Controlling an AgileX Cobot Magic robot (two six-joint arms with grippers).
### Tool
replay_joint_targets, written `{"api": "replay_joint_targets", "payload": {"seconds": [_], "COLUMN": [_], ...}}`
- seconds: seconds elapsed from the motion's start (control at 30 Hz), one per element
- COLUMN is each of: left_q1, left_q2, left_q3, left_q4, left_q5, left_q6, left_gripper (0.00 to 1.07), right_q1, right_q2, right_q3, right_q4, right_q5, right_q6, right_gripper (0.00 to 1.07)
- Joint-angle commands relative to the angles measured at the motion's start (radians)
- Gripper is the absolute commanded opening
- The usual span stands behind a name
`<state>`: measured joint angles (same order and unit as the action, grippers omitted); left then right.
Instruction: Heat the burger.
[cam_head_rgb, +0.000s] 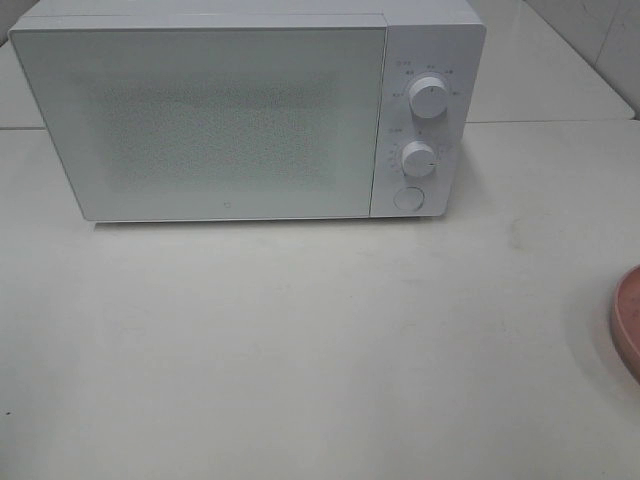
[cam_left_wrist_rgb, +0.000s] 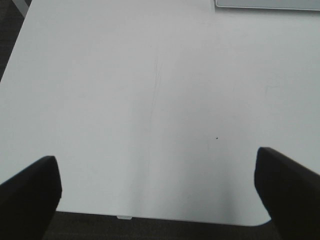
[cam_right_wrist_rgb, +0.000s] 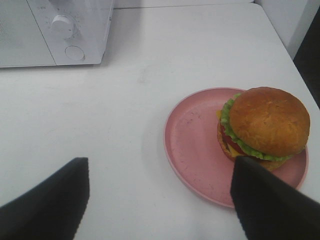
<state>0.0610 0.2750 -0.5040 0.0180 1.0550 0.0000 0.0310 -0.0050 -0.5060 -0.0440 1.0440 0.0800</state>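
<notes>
The burger (cam_right_wrist_rgb: 265, 125), with a glossy brown bun, green lettuce and cheese, rests on the far side of a round pink plate (cam_right_wrist_rgb: 195, 145) in the right wrist view. My right gripper (cam_right_wrist_rgb: 160, 200) hovers open just short of the plate, one dark finger (cam_right_wrist_rgb: 265, 200) overlapping the plate's near rim. Only a sliver of the pink plate (cam_head_rgb: 628, 320) shows at the right edge of the high view; the burger is out of view there. The white microwave (cam_head_rgb: 240, 110) stands at the back with its door shut. My left gripper (cam_left_wrist_rgb: 157, 197) is open over bare table, holding nothing.
The microwave has two knobs (cam_head_rgb: 430, 95) and a round button (cam_head_rgb: 407, 198) on its right panel. The white table's near edge (cam_left_wrist_rgb: 150, 217) runs just under the left gripper. A white wall or cabinet (cam_right_wrist_rgb: 290, 20) stands beyond the plate.
</notes>
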Motion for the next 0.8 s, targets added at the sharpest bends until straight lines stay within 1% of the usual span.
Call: {"api": "replay_joint_targets", "payload": {"seconds": [0.03, 0.1, 0.17, 0.2, 0.23, 0.27, 0.33, 0.8], "left_q1": [-0.002, -0.002, -0.002, -0.002, -0.002, -0.002, -0.002, -0.002], "left_q2": [-0.087, -0.108, -0.203, -0.203, -0.226, -0.287, -0.311, -0.305], "left_q3": [0.007, 0.007, 0.007, 0.007, 0.007, 0.007, 0.007, 0.007], "left_q4": [0.003, 0.003, 0.002, 0.002, 0.002, 0.001, 0.001, -0.003], "left_q5": [-0.017, -0.017, -0.017, -0.017, -0.017, -0.017, -0.016, -0.017], "left_q6": [0.000, 0.000, 0.000, 0.000, 0.000, 0.000, 0.000, 0.000], "left_gripper": [1.00, 1.00, 1.00, 1.00, 1.00, 1.00, 1.00, 1.00], "right_q1": [-0.006, -0.006, -0.006, -0.006, -0.006, -0.006, -0.006, -0.007], "right_q2": [-0.027, -0.027, -0.027, -0.027, -0.027, -0.027, -0.027, -0.015], "right_q3": [-0.001, -0.001, -0.001, -0.001, -0.001, -0.001, -0.001, -0.001], "right_q4": [0.002, 0.002, 0.002, 0.002, 0.002, 0.002, 0.002, 0.002], "right_q5": [-0.006, -0.006, -0.006, -0.006, -0.006, -0.006, -0.006, -0.006], "right_q6": [-0.008, -0.008, -0.008, -0.008, -0.008, -0.008, -0.008, -0.008], "right_gripper": [0.76, 0.76, 0.76, 0.76, 0.76, 0.76, 0.76, 0.76]}}
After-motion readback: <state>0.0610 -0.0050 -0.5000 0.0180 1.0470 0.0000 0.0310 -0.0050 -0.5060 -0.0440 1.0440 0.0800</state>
